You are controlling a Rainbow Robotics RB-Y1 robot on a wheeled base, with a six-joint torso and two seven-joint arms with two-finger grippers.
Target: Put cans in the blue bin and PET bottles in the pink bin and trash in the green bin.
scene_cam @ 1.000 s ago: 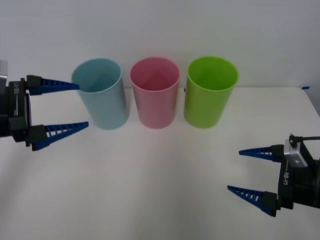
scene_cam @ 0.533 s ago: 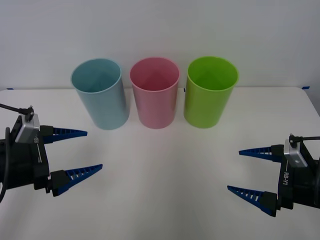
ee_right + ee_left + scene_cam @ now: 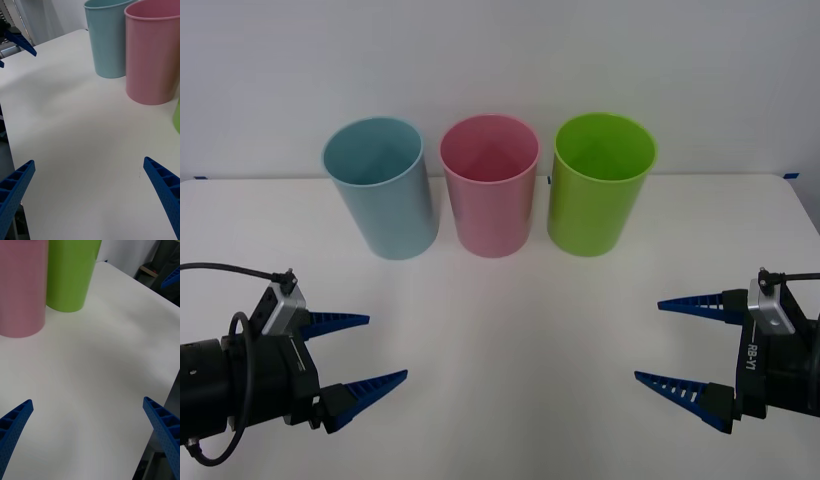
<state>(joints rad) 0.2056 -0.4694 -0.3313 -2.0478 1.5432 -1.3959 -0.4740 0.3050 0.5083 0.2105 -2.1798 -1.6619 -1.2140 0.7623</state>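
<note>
Three smooth plastic bins, tall, tapered and cup-shaped, upright in a row at the back of a matte white table point(image 3: 510, 330): blue bin point(image 3: 383, 190) on the left, pink bin point(image 3: 491, 188) in the middle, green bin point(image 3: 598, 187) on the right. Narrow gaps between neighbours, none touching. All open-topped; insides bare as far as visible from the front, bottoms mostly hidden. Plenty of bare tabletop between the bins and both arms. Left gripper point(image 3: 370, 352) low at the near left, ribbed blue fingers point(image 3: 335, 321) spread wide, holding nothing. Right gripper point(image 3: 662, 340) low at the near right, likewise spread and empty. Both well apart from the bins.
</note>
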